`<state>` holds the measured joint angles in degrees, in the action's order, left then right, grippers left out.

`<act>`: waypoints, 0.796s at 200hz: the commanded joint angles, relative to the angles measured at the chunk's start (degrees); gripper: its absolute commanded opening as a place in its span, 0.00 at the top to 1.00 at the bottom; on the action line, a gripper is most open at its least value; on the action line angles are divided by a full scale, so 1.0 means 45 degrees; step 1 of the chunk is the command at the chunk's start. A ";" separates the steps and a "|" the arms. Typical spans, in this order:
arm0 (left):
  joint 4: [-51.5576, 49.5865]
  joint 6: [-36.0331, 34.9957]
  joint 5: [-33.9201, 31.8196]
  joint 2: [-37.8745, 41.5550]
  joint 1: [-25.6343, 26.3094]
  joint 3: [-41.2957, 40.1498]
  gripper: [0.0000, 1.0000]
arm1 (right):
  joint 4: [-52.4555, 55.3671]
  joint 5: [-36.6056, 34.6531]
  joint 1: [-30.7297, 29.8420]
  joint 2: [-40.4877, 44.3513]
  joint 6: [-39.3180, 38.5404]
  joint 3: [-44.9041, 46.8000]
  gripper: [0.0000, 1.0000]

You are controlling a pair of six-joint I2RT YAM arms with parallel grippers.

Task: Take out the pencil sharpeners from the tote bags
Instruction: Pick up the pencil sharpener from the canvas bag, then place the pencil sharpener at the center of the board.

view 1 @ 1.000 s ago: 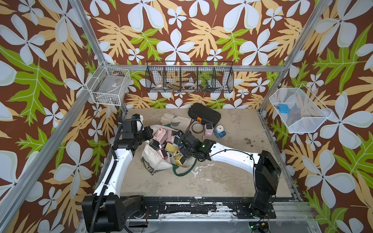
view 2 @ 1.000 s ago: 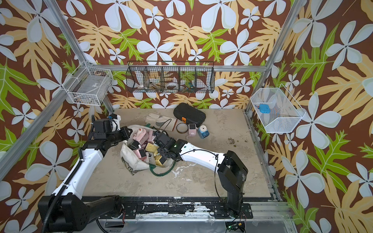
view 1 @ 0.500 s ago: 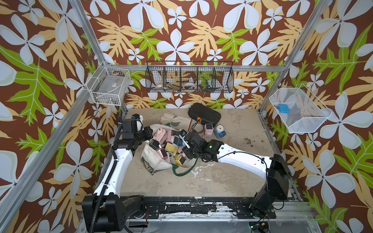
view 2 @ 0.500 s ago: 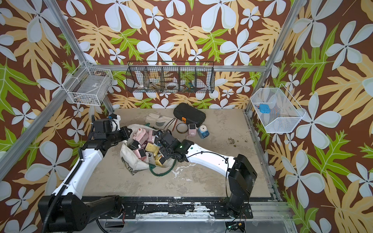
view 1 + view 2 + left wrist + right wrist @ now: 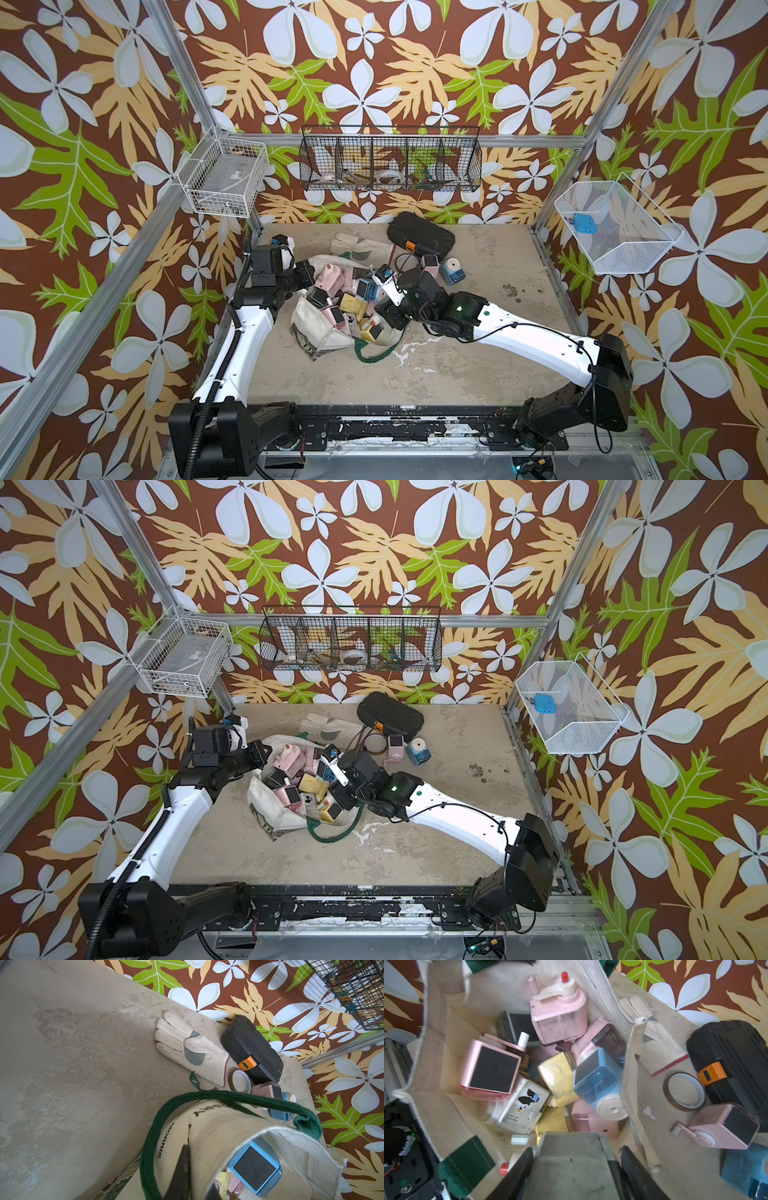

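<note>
**Tote bag** (image 5: 316, 332): cream canvas with dark green strap handles (image 5: 228, 1096), black "MORRIS" lettering and a leafy grey-green print panel. It is slumping on the surface (image 5: 478, 357), left of centre, with its mouth standing open.

**Pencil sharpeners** (image 5: 558, 1076): boxy plastic crank units, scuffed and dusty, are lying jumbled inside the tote. The right wrist view is showing:
- pink ones with black square windows
- one pink with a cream crank and a red knob
- a yellow one
- a blue one with a clear bin
- a white one carrying a penguin sticker

**Left gripper** (image 5: 308, 277): it is pinching the tote's rim on the left side of the mouth, with its jaws closed on the canvas.

**Right gripper** (image 5: 576, 1150): it is hovering at the right edge of the mouth, with its jaws pressing both sides of a grey-green sharpener (image 5: 571, 1169).

**Outside the bag:** a pink sharpener (image 5: 724, 1126) and a blue sharpener (image 5: 743, 1169) are sitting on the surface. They are just beside a tape roll (image 5: 684, 1092) and a black case (image 5: 733, 1047), with a pale glove (image 5: 187, 1047) lying near.
</note>
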<state>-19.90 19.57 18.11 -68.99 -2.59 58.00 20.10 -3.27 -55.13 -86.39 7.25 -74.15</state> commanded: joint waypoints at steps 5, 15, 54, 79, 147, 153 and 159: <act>0.0680 0.0085 0.0030 0.0117 -0.0033 0.0058 1.00 | -0.0928 0.0566 -0.0013 0.0697 -0.0120 0.0137 0.68; 0.0692 0.0084 0.0038 0.0117 -0.0030 0.0060 1.00 | -0.1008 0.0521 0.0035 0.1020 -0.0126 0.0221 0.68; 0.0692 0.0087 0.0009 0.0117 -0.0034 0.0057 1.00 | -0.1486 0.0764 0.0703 0.2304 0.0163 0.0625 0.69; 0.0692 0.0085 -0.0001 0.0136 -0.0037 0.0068 1.00 | -0.1781 0.0987 0.1764 0.3019 0.0706 0.0896 0.69; 0.0692 0.0087 -0.0020 0.0156 -0.0031 0.0061 1.00 | -0.3200 0.3669 0.7775 0.4004 0.4022 0.2553 0.70; 0.0691 0.0087 -0.0020 0.0147 -0.0045 0.0078 1.00 | -0.3379 0.3957 0.8310 0.3937 0.4336 0.2766 0.70; 0.0692 0.0097 -0.0024 0.0136 -0.0040 0.0061 1.00 | -0.3538 0.4122 0.8832 0.3845 0.4674 0.2955 0.70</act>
<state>-19.90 19.57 18.04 -68.99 -2.59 58.00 9.61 8.62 -21.78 -68.55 19.92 -63.22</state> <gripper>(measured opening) 0.085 0.586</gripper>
